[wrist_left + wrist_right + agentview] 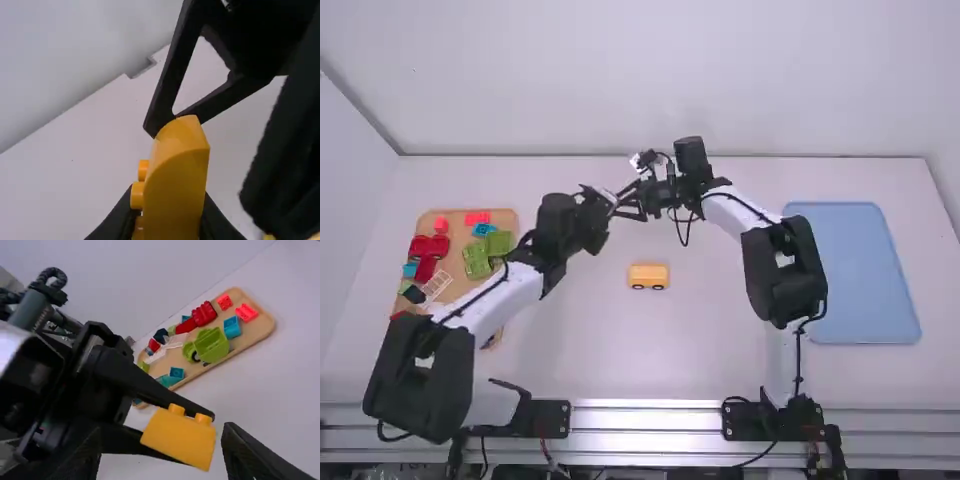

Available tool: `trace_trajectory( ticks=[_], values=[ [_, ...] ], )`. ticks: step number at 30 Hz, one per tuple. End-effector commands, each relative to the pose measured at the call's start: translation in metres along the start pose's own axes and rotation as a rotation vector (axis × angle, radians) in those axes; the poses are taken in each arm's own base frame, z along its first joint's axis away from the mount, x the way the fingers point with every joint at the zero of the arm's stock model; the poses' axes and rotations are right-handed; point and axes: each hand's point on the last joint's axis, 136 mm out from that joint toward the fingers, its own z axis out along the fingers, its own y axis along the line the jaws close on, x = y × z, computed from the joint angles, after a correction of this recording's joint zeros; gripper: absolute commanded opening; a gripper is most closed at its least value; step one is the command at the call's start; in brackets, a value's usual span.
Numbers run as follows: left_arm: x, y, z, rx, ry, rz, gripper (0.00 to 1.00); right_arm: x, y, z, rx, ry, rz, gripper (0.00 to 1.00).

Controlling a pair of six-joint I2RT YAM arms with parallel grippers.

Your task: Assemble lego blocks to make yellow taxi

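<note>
Would call it partway: count the yellow wheeled base (pixel 648 275) as done so far, resting upright on the worktop (pixel 720 340) below the two grippers in the high view, and count the yellow block (pixel 180 437) as not joined to it. Held well off the worktop by the left gripper (pixel 167 210), with fingers clamped on the block and studs pointing out to one side in the left wrist view. Met there by the right gripper (pixel 162 435), with fingers apart and either side of the block; cannot tell for sure whether touching it. Could be a handover or a regrip, judging by that pairing. Remaining, most likely: settle the grip, turn the studs to suit the base, bring the block over, line up and press down until seated. Can't rule out more parts to add after that, nor say whether to finish in the blue tray (pixel 850 270). Needs no obvious help from the green pieces (pixel 211 344) or red pieces (pixel 204 314) on the wooden tray (pixel 262 327), given a yellow taxi as the goal.
</note>
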Motion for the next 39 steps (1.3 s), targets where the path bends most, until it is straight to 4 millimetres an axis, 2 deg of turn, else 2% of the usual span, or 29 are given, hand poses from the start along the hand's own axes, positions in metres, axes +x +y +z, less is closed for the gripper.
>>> trace_trajectory(
  ticks=[1, 3, 7, 13, 23, 26, 31, 37, 39],
  values=[
    [0.012, -0.005, 0.005, 0.009, 0.027, 0.007, 0.02, -0.002, 0.003, 0.004, -0.026, 0.004, -0.023, 0.57],
    [0.012, -0.005, 0.007, 0.008, 0.025, -0.024, 0.02, -0.002, 0.0, 0.004, -0.009, 0.004, -0.024, 0.55],
    [0.0, -0.001, 0.007, -0.006, -0.023, -0.105, 0.02, -0.001, -0.016, 0.01, 0.093, 0.013, -0.025, 0.53],
    [-0.01, -0.015, 0.006, 0.082, -0.069, -0.101, 0.02, -0.009, -0.014, 0.012, 0.086, -0.003, -0.072, 0.45],
    [-0.017, -0.012, 0.006, 0.073, -0.096, -0.156, 0.02, -0.011, -0.012, 0.015, 0.08, -0.008, -0.078, 0.26],
    [-0.02, -0.011, 0.006, 0.07, -0.108, -0.17, 0.02, -0.012, -0.012, 0.015, 0.08, -0.008, -0.08, 0.25],
    [-0.021, 0.009, 0.006, -0.034, -0.114, -0.284, 0.02, -0.02, -0.011, 0.015, 0.079, -0.029, -0.086, 0.29],
    [-0.027, 0.011, 0.005, -0.036, -0.142, -0.31, 0.02, -0.026, -0.01, 0.016, 0.079, -0.045, -0.104, 0.29],
    [-0.031, 0.012, 0.004, -0.037, -0.155, -0.325, 0.02, -0.027, -0.008, 0.018, 0.075, -0.044, -0.112, 0.34]
  ],
)
